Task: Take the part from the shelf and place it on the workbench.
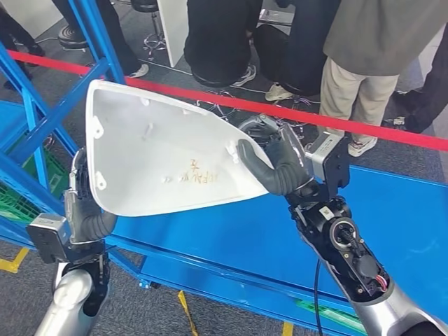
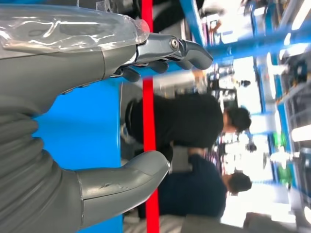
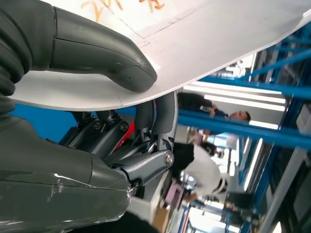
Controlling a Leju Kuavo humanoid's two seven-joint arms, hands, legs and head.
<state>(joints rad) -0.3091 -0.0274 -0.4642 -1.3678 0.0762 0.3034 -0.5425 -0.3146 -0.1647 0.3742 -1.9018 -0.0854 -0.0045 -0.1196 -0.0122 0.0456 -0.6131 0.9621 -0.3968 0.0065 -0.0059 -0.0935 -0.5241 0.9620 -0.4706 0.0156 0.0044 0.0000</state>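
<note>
- Up in the air above the blue workbench (image 1: pixel 412 224), the white part (image 1: pixel 158 150) is a broad, shallow shell with a curved rim, its hollow inner face turned toward the head camera, with faint orange handwriting on that face.
- Its narrow end points to the robot's right; its wide, rounded end sits at the left, close to the blue shelf frame (image 1: pixel 31 119).
- At the narrow end the right hand (image 1: pixel 274 164) grips the part: the thick thumb lies across the inner face, and the right wrist view shows the darker fingers (image 3: pixel 146 160) curled beneath the edge, so the shell is pinched between them.
- At the wide end the left hand (image 1: pixel 85 210) is just beside the lower rim; in the left wrist view its thumb (image 2: pixel 121 187) and fingers (image 2: pixel 172 51) stand apart with nothing seen between them, and I cannot tell whether it touches the part.
- A red tape line (image 1: pixel 338 119) crosses the grey floor beyond the workbench.
- Several people (image 1: pixel 365 63) stand or sit past the tape.
</note>
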